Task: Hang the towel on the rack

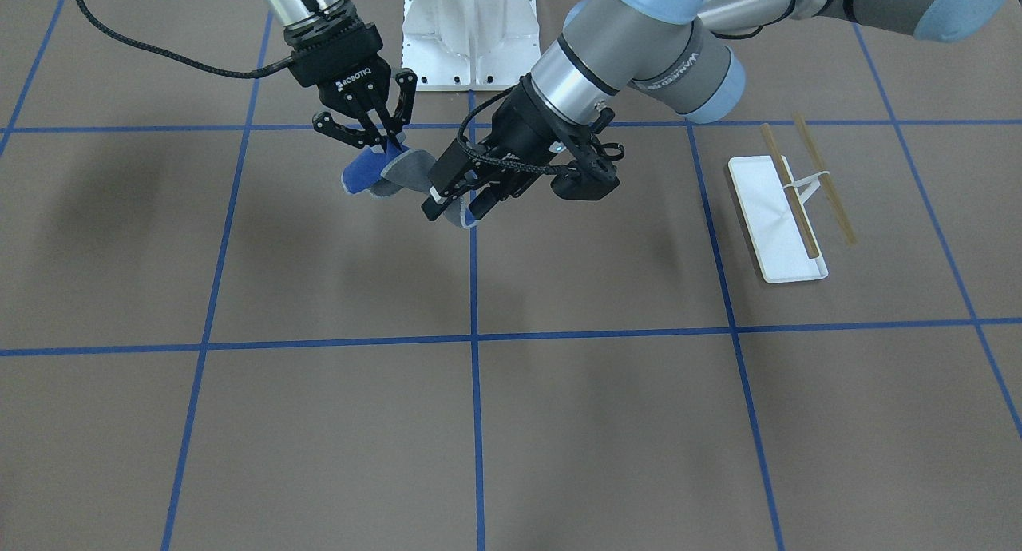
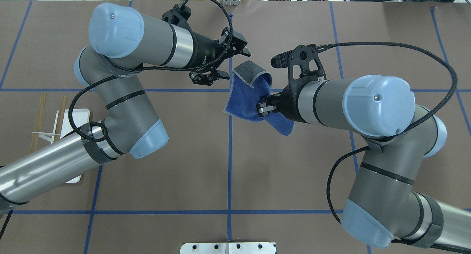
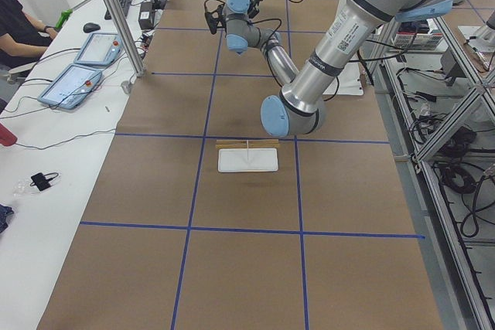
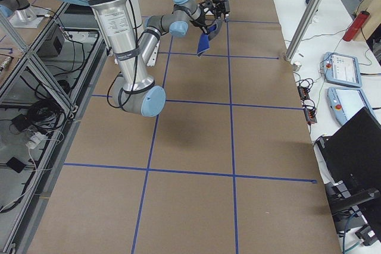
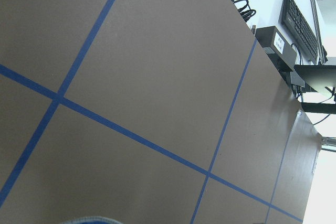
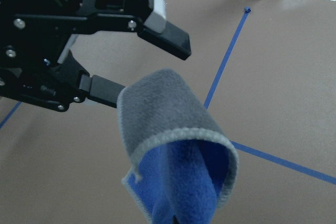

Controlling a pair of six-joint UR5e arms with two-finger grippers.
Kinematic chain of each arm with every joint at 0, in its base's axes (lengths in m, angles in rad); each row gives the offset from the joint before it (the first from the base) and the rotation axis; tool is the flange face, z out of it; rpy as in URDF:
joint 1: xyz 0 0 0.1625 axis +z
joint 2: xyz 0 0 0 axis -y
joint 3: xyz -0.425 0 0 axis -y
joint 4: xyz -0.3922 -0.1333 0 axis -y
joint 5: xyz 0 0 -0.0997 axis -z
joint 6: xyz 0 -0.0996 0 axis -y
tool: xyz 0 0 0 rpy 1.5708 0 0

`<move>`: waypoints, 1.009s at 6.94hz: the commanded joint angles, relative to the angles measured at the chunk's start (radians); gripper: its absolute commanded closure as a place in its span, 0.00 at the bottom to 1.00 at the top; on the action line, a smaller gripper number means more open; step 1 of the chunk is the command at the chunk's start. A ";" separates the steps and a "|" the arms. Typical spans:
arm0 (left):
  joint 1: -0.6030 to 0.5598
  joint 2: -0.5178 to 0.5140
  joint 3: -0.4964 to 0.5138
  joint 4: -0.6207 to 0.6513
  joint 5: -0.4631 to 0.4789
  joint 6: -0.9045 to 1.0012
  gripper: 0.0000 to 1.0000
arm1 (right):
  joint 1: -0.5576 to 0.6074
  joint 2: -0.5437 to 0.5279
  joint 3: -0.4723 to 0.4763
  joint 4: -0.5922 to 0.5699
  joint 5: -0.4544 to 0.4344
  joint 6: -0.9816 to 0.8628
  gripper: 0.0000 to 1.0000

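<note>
The right end effector (image 1: pixel 389 145) is pressed together on the towel (image 2: pixel 244 99), pinching it at one edge so that the cloth hangs clear of the table (image 1: pixel 559 423). The towel is well apart from the rack (image 1: pixel 778 231), out on the side of the rack that faces the robot's right arm. The left arm reaches across the space between them. The cloth is folded over on itself. Its grey face curls over the top, and the bright blue face shows below and inside the curl, with pale stitching along the edge.

The left end effector (image 2: pixel 238 64) is spread wide, its two black fingers (image 6: pixel 163 30) well apart. It sits on the rack's side of the towel, just beside the grey fold. In the right wrist view the fold hangs right in front of the gap between those fingers, but whether either finger touches the cloth cannot be told. In the left wrist view only a thin sliver of the stitched edge shows at the bottom, above the taped table.

The rack stands upright on the table, with a white tray base, a thin white upright and two parallel tan rods. One rod runs above the tray and the other lies out past the tray's long edge. In the overhead view the left arm's forearm covers part of the tray.
</note>
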 commanded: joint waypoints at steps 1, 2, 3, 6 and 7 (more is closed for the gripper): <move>-0.002 0.003 0.007 0.000 0.000 0.004 1.00 | -0.005 0.001 0.001 0.001 0.000 0.000 1.00; -0.002 0.002 0.010 0.000 -0.001 0.004 1.00 | -0.007 0.004 -0.001 0.001 0.001 0.000 1.00; -0.002 0.000 0.010 0.000 -0.001 -0.002 1.00 | -0.007 0.007 -0.002 0.001 0.001 0.000 1.00; -0.008 0.000 0.008 0.001 -0.003 -0.016 1.00 | -0.004 0.010 0.004 0.008 0.008 0.062 0.01; -0.037 0.000 0.008 0.009 -0.035 -0.030 1.00 | -0.001 0.004 0.004 -0.011 0.030 0.119 0.00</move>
